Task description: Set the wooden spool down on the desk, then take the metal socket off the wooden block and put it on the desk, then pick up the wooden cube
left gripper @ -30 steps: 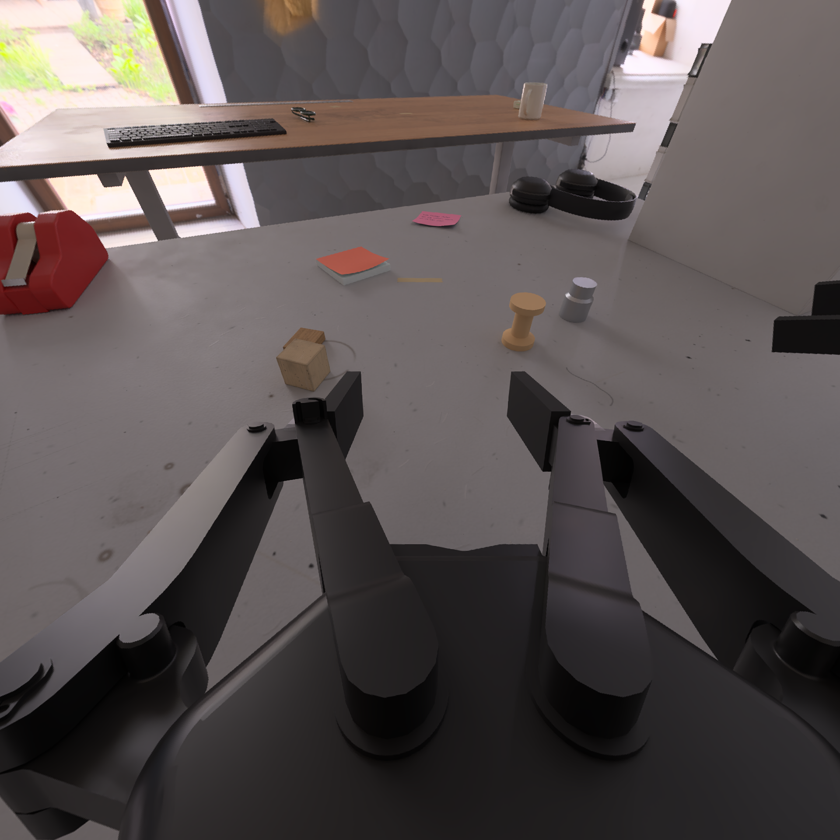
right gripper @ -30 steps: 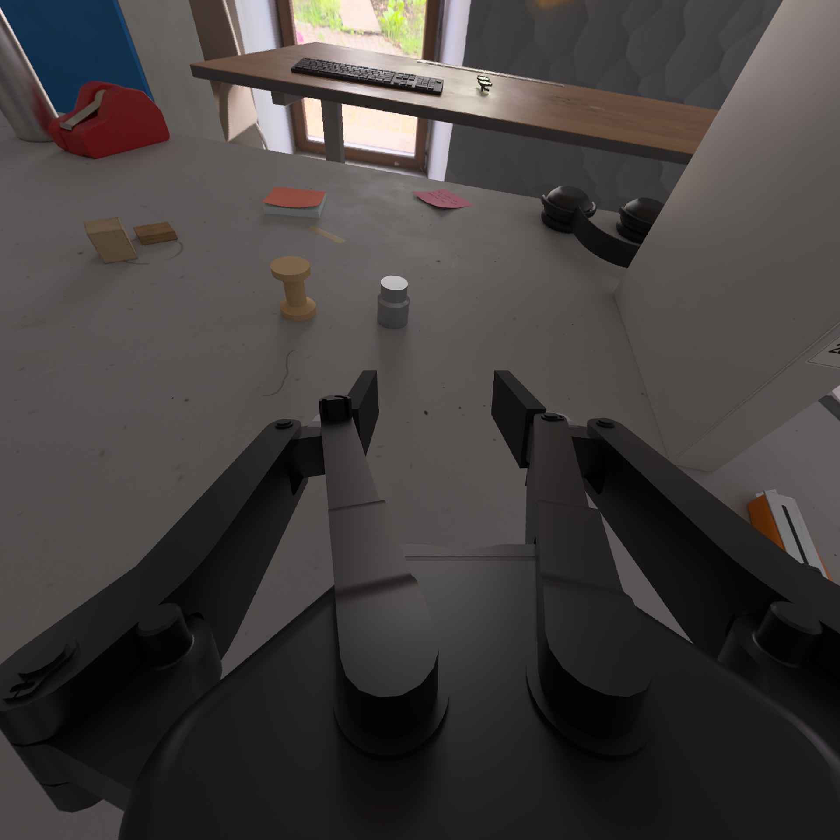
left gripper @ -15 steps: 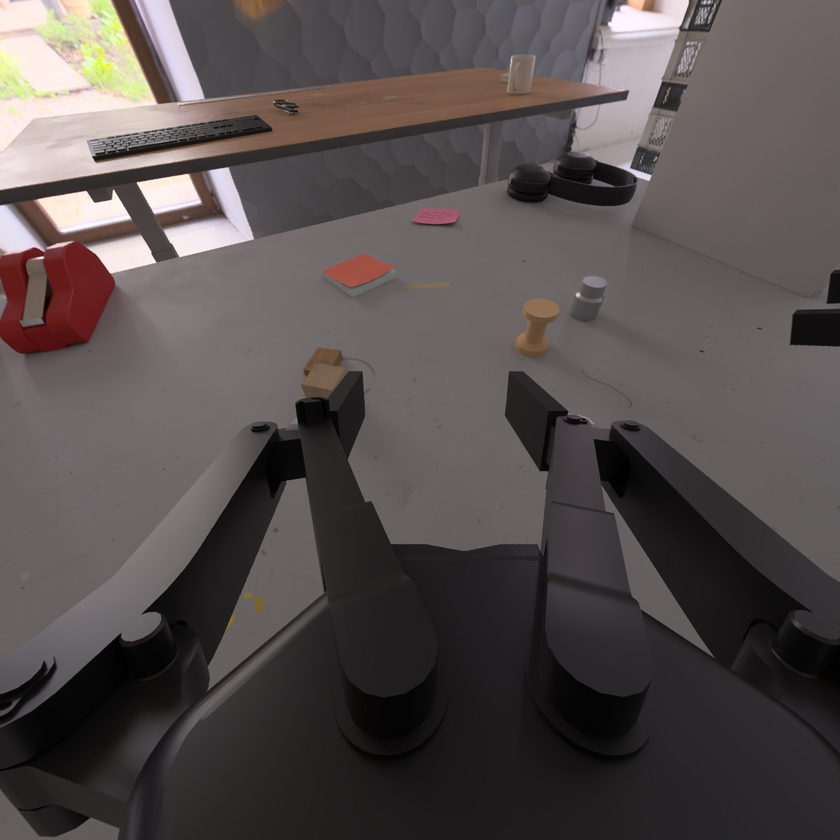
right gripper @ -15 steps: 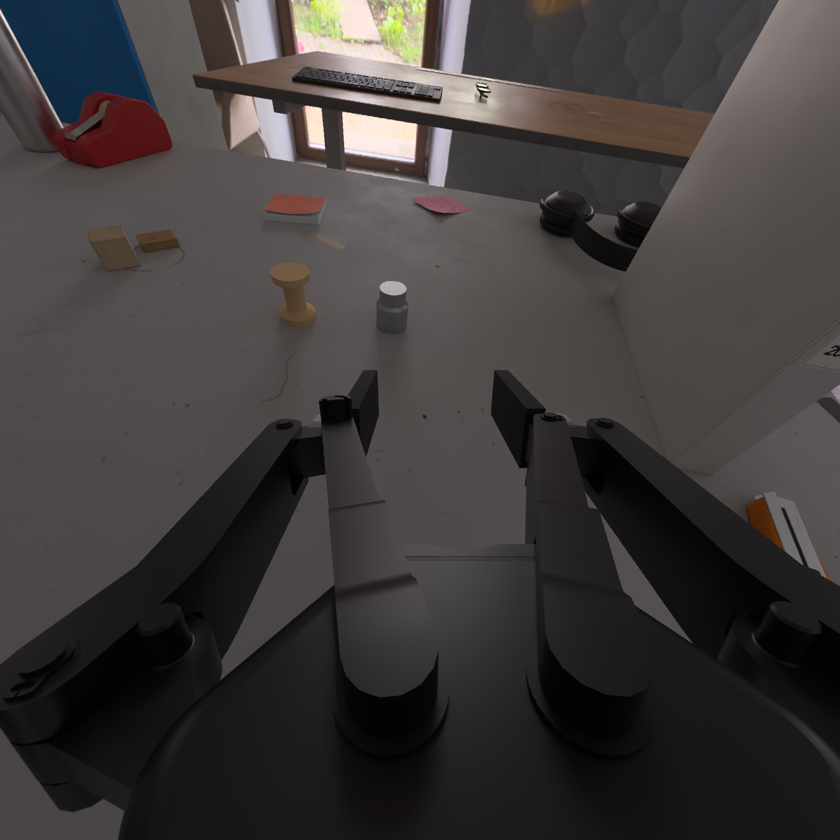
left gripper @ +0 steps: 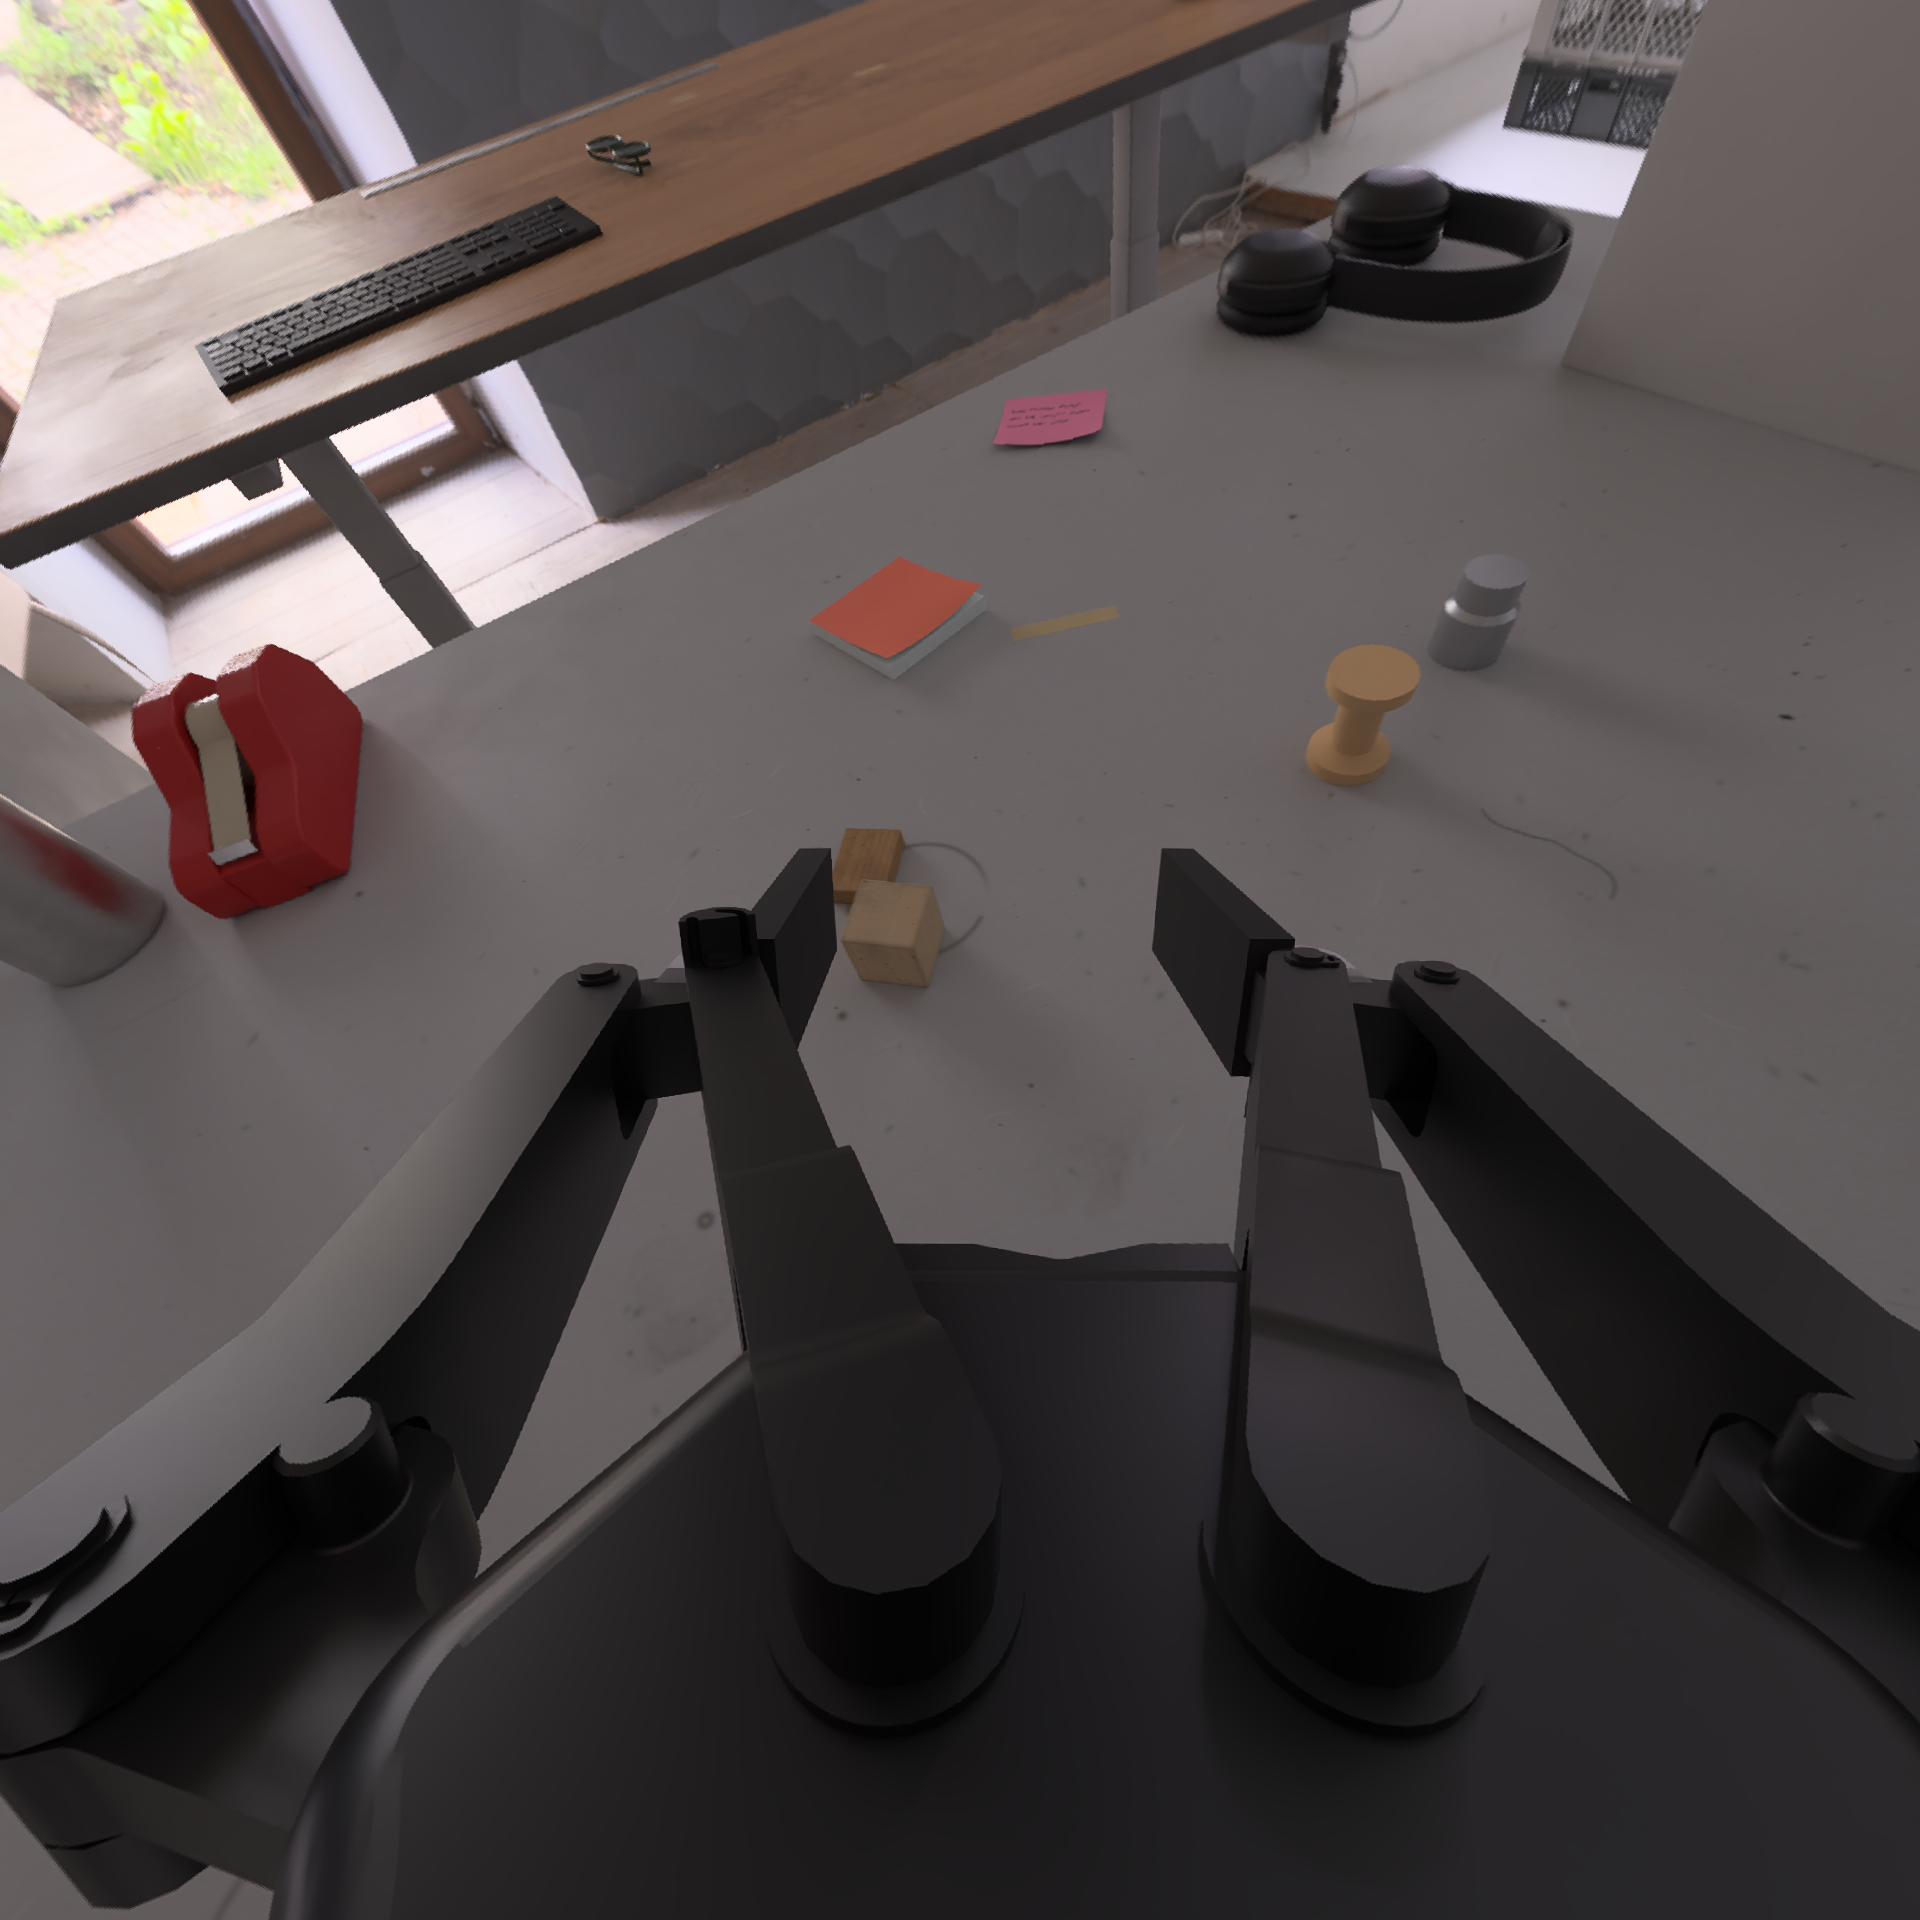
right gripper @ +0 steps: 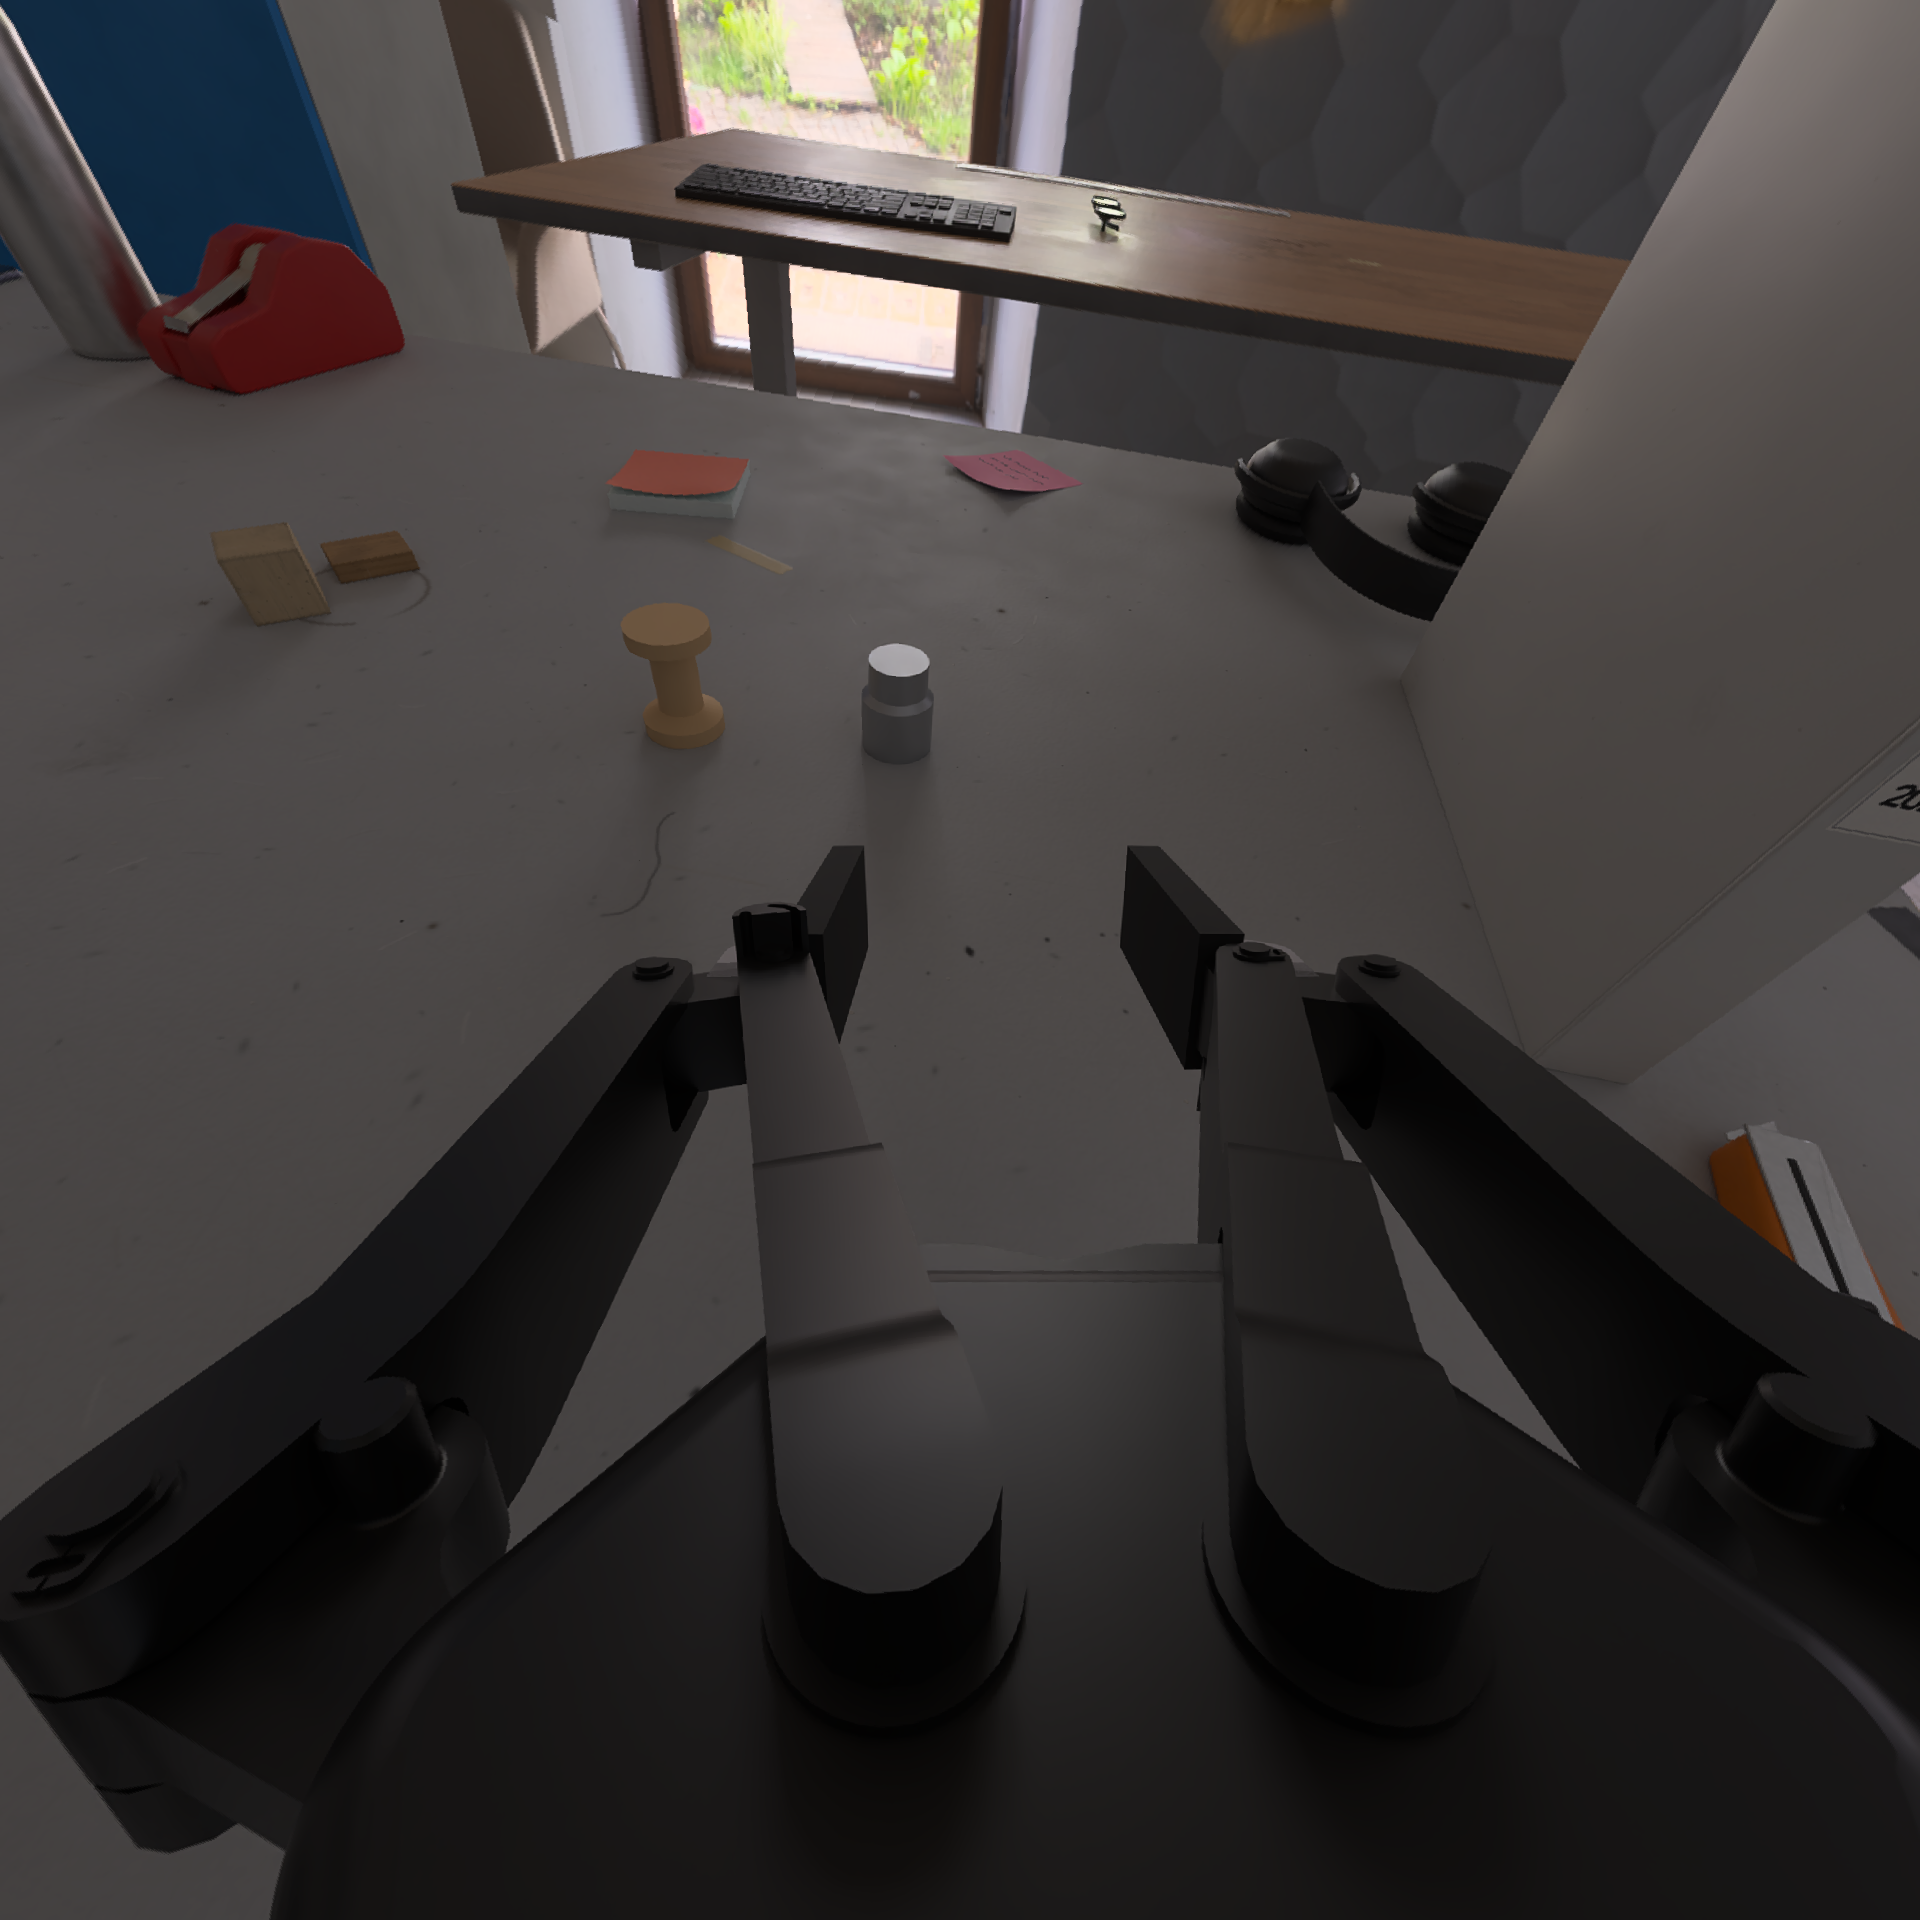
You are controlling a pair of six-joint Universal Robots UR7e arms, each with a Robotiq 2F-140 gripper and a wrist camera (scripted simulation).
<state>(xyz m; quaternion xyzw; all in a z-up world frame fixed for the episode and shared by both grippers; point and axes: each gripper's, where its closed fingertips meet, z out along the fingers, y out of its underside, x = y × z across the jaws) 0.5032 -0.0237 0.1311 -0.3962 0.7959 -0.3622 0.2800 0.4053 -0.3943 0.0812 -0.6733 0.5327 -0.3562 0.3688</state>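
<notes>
The pale wooden cube (left gripper: 894, 932) rests on the grey desk (left gripper: 623, 748), with the flat darker wooden block (left gripper: 869, 861) just behind it. My left gripper (left gripper: 997, 940) is open and empty above the desk; the cube lies just inside its left finger. The wooden spool (left gripper: 1356, 715) stands upright at the right, the metal socket (left gripper: 1475, 625) beside it. In the right wrist view my right gripper (right gripper: 995, 930) is open and empty, hanging back from the socket (right gripper: 897, 704) and the spool (right gripper: 673, 675). The cube (right gripper: 268, 574) and the block (right gripper: 366, 556) lie far left.
A red tape dispenser (left gripper: 249, 779) and a metal cylinder (left gripper: 62, 904) stand at the left. An orange notepad (left gripper: 899, 620), a pink note (left gripper: 1049, 419) and black headphones (left gripper: 1392, 255) lie farther back. A white box (right gripper: 1704, 582) stands at the right.
My left gripper has swung left and tilted; the cube now lies between its fingers, no longer behind the left fingertip. The right gripper has barely moved. Both stay open.
</notes>
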